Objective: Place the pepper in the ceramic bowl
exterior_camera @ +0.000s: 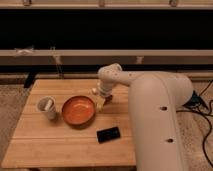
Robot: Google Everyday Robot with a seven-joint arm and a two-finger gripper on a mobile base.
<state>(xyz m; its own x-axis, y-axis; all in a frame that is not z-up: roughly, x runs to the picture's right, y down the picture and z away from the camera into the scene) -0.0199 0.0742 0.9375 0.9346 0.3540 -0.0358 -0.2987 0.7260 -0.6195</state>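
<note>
The ceramic bowl (78, 110) is round, orange and glossy inside, and sits left of centre on the wooden table (45, 145). It looks empty. My gripper (103, 101) hangs low over the table just beyond the bowl's right rim, at the end of the white arm (150, 100) that reaches in from the right. No red-orange pepper shows clearly; it may be hidden at the gripper. A small white object (93, 91) lies close by the gripper, above the bowl's right edge.
A white cup (47, 107) stands left of the bowl, with something pale inside. A flat black object (108, 134) lies on the table in front of the bowl, to the right. A dark wall with rails runs behind the table.
</note>
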